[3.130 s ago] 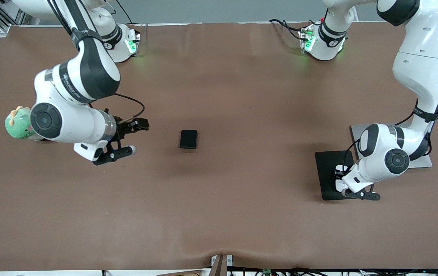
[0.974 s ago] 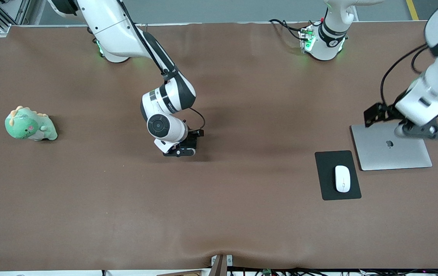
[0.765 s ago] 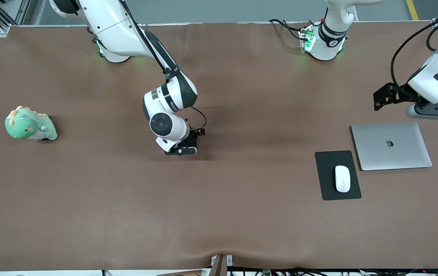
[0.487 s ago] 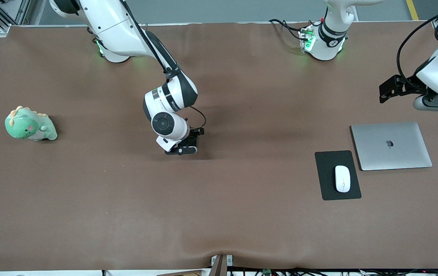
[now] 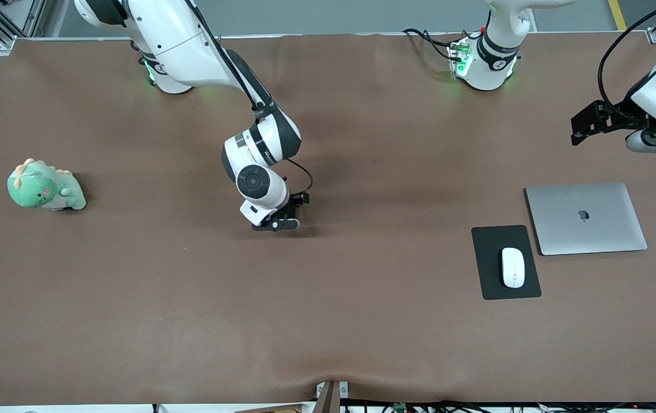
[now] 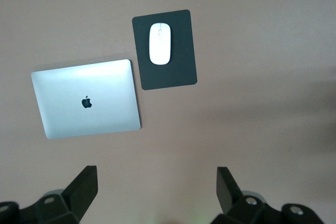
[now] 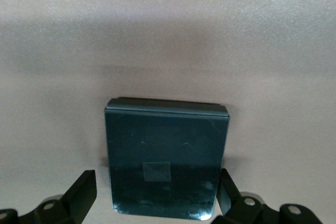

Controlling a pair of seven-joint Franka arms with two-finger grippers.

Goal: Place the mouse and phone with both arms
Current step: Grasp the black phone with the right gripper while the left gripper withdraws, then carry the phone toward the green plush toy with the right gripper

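The white mouse (image 5: 513, 267) lies on a flat black pad (image 5: 488, 246); it also shows in the left wrist view (image 6: 159, 44). My left gripper (image 5: 620, 132) is open and empty, high in the air near the left arm's end of the table; its wrist view (image 6: 156, 182) shows bare table between the fingers. My right gripper (image 5: 279, 222) is low over the middle of the table and hides the phone in the front view. In the right wrist view the black phone (image 7: 167, 156) lies flat between the open fingers of the right gripper (image 7: 156, 195).
A closed silver laptop (image 5: 586, 218) lies beside the pad, toward the left arm's end. A green dinosaur plush (image 5: 45, 186) sits near the right arm's end of the table. The pad (image 6: 181, 66) and the laptop (image 6: 86, 98) also show in the left wrist view.
My left gripper has left the mouse on the pad and risen away past the laptop. My right gripper has swung from beside the plush to over the phone and edged slightly sideways.
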